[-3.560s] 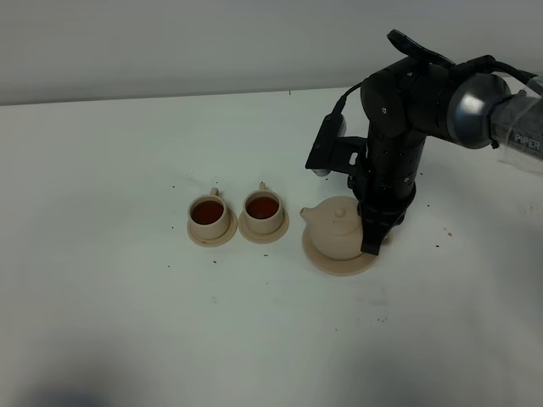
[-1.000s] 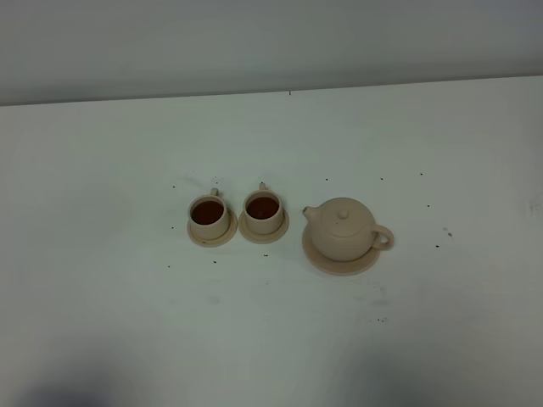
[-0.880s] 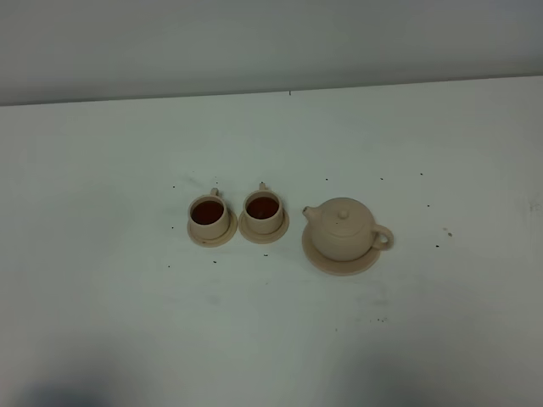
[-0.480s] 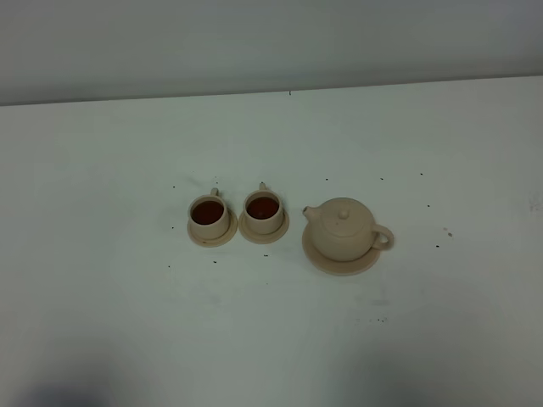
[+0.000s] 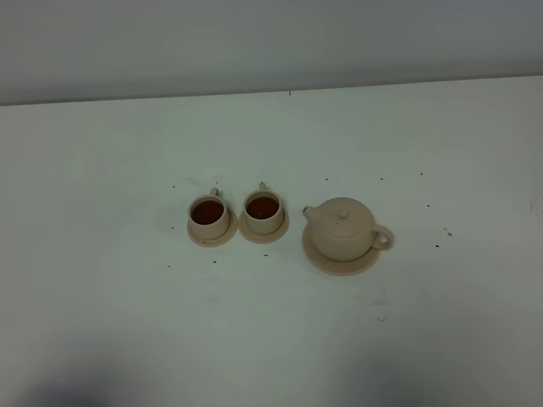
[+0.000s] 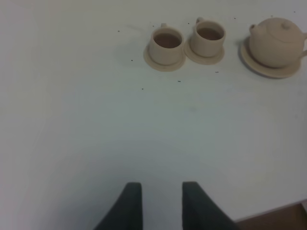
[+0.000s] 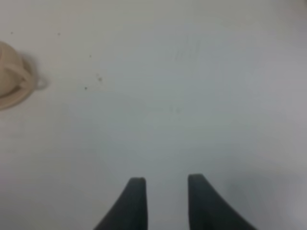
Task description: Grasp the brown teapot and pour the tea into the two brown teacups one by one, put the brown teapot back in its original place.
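Observation:
The brown teapot (image 5: 343,226) stands upright with its lid on, on its wide round saucer plate (image 5: 325,264), right of centre on the white table. Left of it stand the two brown teacups (image 5: 208,217) (image 5: 264,210), each on a small saucer and each holding reddish-brown tea (image 5: 207,212). The left wrist view shows both cups (image 6: 166,44) (image 6: 208,38) and the teapot (image 6: 277,42) far ahead of my left gripper (image 6: 162,189), which is open and empty. My right gripper (image 7: 167,181) is open over bare table, with the teapot (image 7: 7,72) off to one side. Neither gripper shows in the high view.
Small dark specks (image 5: 380,320) dot the white table (image 5: 110,297) around the tea set. The table's back edge (image 5: 290,90) meets a grey wall. In the left wrist view the table's near edge (image 6: 278,209) shows close to the gripper.
The right arm, which stood at the teapot's handle in the earliest frame, has left the high view. Over the last second nothing on the table moves.

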### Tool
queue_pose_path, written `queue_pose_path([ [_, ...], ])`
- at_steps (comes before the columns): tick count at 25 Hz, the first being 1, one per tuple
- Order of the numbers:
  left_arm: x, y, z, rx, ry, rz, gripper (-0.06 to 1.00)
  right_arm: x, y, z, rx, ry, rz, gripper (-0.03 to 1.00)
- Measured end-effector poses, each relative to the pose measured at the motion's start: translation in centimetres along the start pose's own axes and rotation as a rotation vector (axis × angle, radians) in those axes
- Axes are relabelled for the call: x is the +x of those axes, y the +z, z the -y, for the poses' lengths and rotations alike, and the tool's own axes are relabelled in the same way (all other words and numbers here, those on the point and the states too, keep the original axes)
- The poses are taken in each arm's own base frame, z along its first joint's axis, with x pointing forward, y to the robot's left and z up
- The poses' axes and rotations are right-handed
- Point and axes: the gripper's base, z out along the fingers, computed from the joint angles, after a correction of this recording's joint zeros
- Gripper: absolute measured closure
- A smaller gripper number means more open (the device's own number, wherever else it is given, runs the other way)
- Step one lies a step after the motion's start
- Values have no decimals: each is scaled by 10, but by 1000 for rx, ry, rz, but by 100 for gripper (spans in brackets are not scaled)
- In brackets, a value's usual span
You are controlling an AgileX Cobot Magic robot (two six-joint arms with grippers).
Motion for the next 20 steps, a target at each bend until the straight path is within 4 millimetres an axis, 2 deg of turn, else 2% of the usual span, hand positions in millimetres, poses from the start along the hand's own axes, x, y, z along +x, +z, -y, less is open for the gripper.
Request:
queue_pose_path([
  [5, 0, 0, 0, 0, 0, 0, 71, 16, -8, -3, 51, 41, 9, 75],
  [20, 0, 0, 0, 0, -1, 0, 71, 16, -8, -2, 71, 71, 9, 74],
])
